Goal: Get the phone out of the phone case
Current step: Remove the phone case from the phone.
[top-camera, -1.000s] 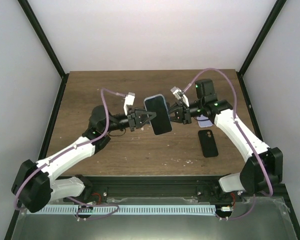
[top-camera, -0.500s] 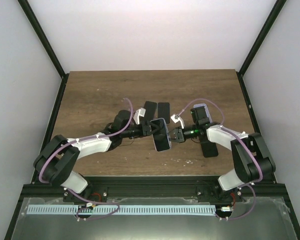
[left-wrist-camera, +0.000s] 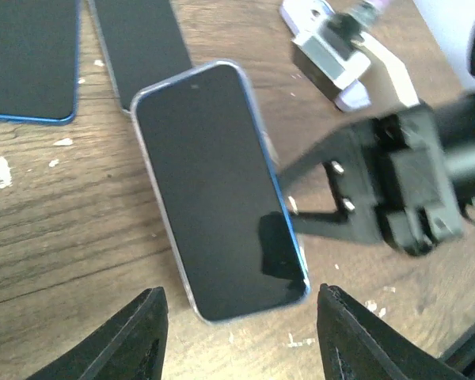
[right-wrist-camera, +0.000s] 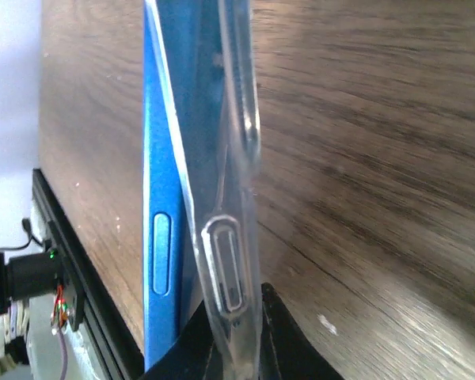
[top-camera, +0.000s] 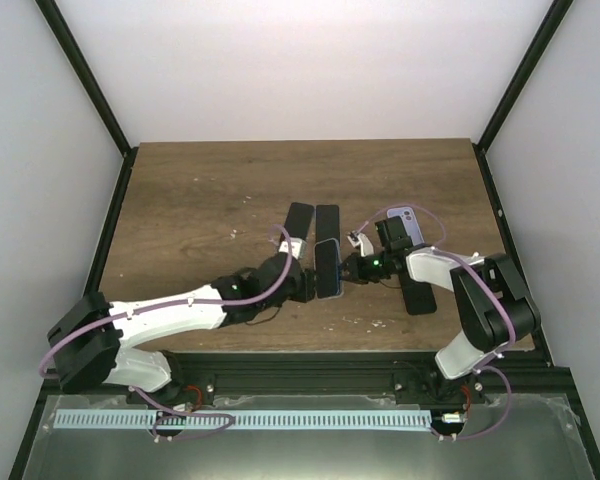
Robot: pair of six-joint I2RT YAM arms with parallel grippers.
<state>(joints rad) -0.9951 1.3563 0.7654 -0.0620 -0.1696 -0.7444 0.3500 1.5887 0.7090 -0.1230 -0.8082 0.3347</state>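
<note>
One camera sits high up behind my arms and looks down on the whole table [top-camera: 180, 200]. My left wrist camera looks down from close by, past my left pincer [left-wrist-camera: 239, 332], at the phone [left-wrist-camera: 218, 190]. My right wrist camera is very near, looking along the phone's edge and its clear case [right-wrist-camera: 226, 261]. All three see that phone.

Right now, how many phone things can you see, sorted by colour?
Black slabs: 3
Lavender phone: 1
Blue phone in clear case: 1
Total: 5
</note>
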